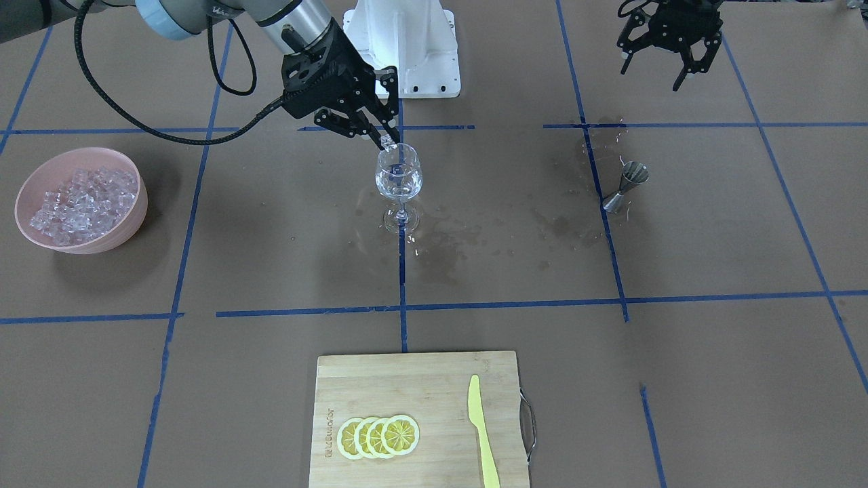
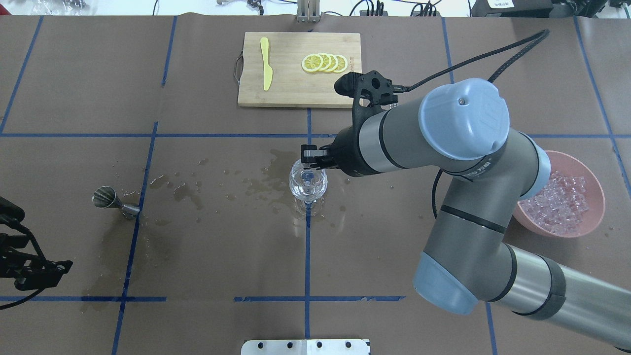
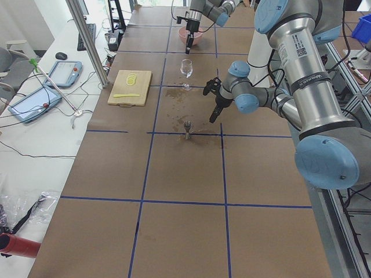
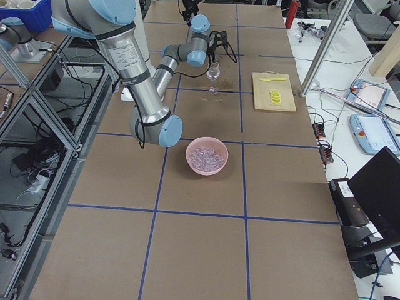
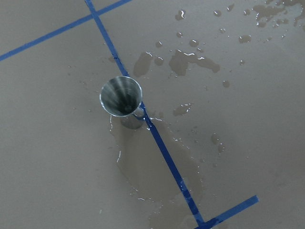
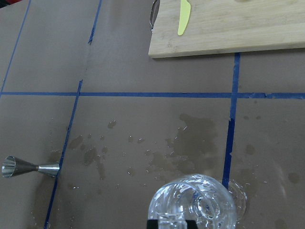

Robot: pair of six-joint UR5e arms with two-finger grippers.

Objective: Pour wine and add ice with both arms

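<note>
Your right gripper [image 1: 384, 136] sits right over the wine glass [image 1: 399, 177], fingers pinched narrow on one ice cube [image 1: 388, 143]. The cube is at the fingertips, just above the rim and on the robot's side of it. The wrist view confirms this: clear lump between the black tips, glass mouth straight below.

The wine [image 1: 399, 188] is in the bottom of the glass; you can't separate liquid from any cubes in there.

The rest of the ice [image 1: 81, 200] is heaped in the pink bowl [image 1: 133, 220], well apart from the glass on the right arm's side.

The left gripper [image 1: 663, 71] is up off the table, fingers spread wide and holding nothing. The jigger [image 1: 625, 184] stands upright near it. There are wet patches [image 1: 441, 251] around the glass and jigger.
</note>
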